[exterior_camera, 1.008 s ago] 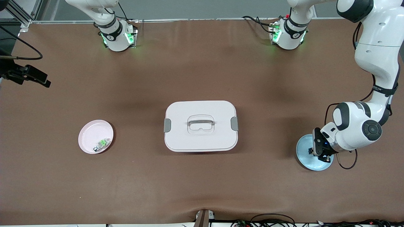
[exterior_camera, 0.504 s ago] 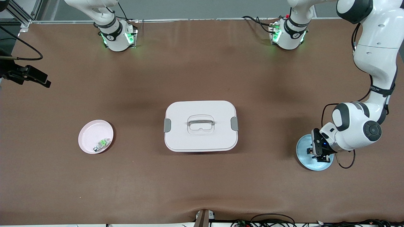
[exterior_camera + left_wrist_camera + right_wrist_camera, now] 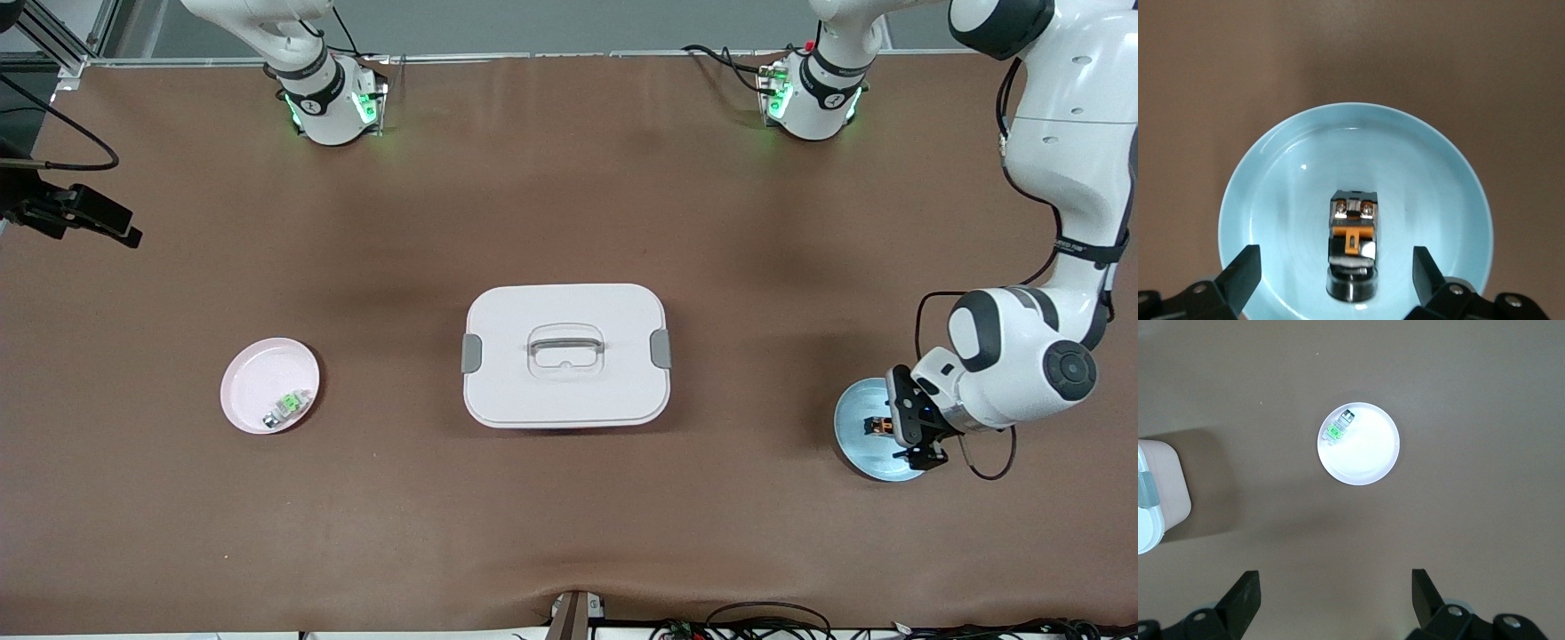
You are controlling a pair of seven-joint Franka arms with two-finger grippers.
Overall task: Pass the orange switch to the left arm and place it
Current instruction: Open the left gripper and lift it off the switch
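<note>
Orange switch [image 3: 1352, 247] lying in blue plate [image 3: 1271, 173], left gripper [image 3: 1336, 275] spread wide over it, fingers clear of switch, right gripper [image 3: 1336, 597] spread, waiting above pink plate [image 3: 1368, 460], box [image 3: 565, 355] mid-table.

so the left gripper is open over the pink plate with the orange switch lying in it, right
Not quite: the plate is blue, not pink. The left wrist view shows the open left gripper over the blue plate with the orange switch lying in it. The pink plate holds a green part.
</note>
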